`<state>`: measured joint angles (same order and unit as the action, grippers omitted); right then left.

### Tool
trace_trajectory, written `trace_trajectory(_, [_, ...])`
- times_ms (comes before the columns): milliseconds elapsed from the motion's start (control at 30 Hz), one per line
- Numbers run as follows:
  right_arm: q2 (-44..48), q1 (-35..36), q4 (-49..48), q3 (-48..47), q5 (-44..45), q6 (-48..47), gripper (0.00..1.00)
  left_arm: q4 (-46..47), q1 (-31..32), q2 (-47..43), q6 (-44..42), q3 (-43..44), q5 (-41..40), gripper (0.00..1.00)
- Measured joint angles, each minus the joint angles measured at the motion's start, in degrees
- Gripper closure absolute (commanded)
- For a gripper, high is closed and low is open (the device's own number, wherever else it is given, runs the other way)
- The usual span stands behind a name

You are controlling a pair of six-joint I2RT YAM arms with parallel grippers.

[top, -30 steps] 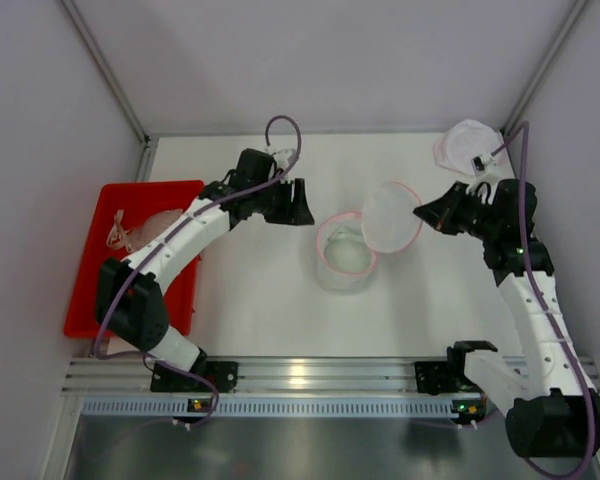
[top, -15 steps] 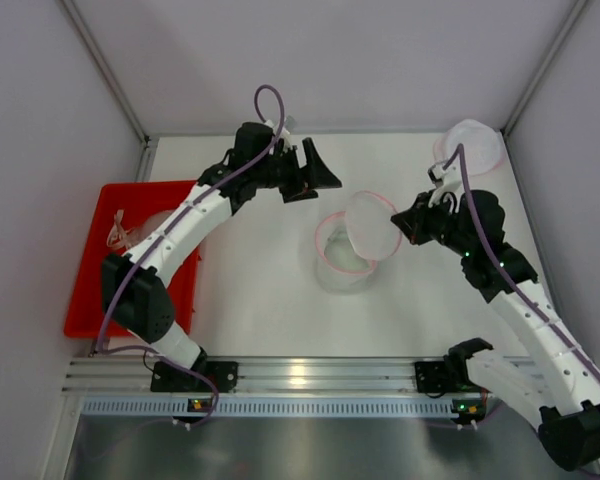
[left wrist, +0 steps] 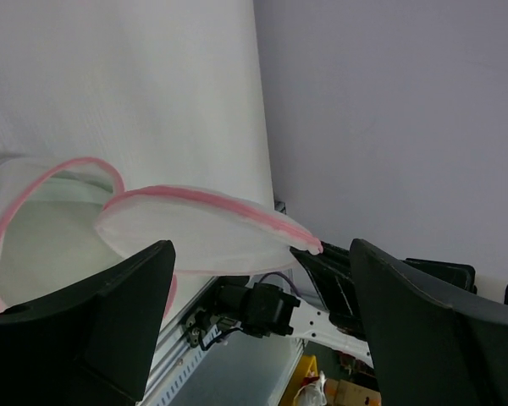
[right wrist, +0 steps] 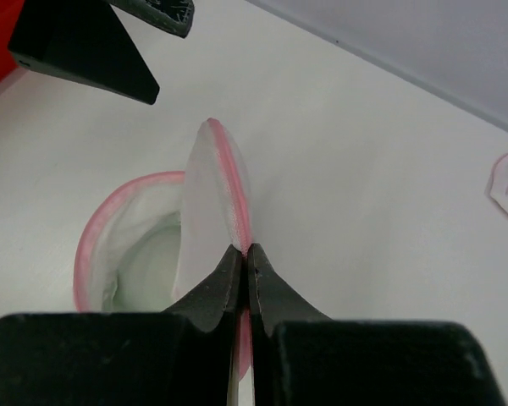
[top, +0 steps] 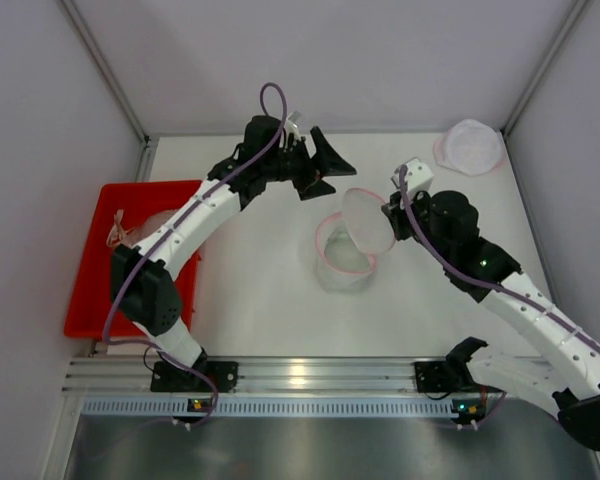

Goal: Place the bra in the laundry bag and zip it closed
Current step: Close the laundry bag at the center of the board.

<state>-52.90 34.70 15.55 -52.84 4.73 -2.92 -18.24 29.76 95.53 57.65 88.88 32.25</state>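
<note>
Mesh bag: the laundry bag stands upright on the white surface, its pink rim open and its lid raised on edge over the far right side
Bra: a pale form lies low inside the bag (likely the bra, its outline too soft to be sure)
Right jaws: closed on the lid's pink rim, a thin pinch at the very edge
Left jaws: spread wide and empty, hovering just beyond the lid without touching it
Stage: judged as bra loaded, lid not yet down, zipping not begun
Risk, slip: the narrow rim could slide out of the pinch as the lid swings over
Risk, drag: the soft bag is unanchored, so a pull on the lid may tip or skid it
Risk, zip: no pull tab shows in any view, so the left jaws may catch mesh instead, or fabric may snag
Risk, crowding: both arms meet over one small bag and could collide
</note>
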Motion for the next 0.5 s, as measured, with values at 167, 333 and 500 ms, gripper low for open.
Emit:
trace_trajectory(167, [-2.05,3.58,-0.15,-1.6,3.45,-3.02,1.0,0.33,2.16,0.55,2.47,0.0,0.15,0.02])
trace_trajectory(333, [-3.56,5.81,-0.57,-2.03,6.14,-5.77,1.0,0.66,4.26,2.51,3.58,-0.02,0.39,0.02])
trace_trajectory(500, [-5.07,8.07,-1.01,-2.27,8.72,-8.57,1.0,0.85,6.56,4.33,3.98,-0.02,0.5,0.05])
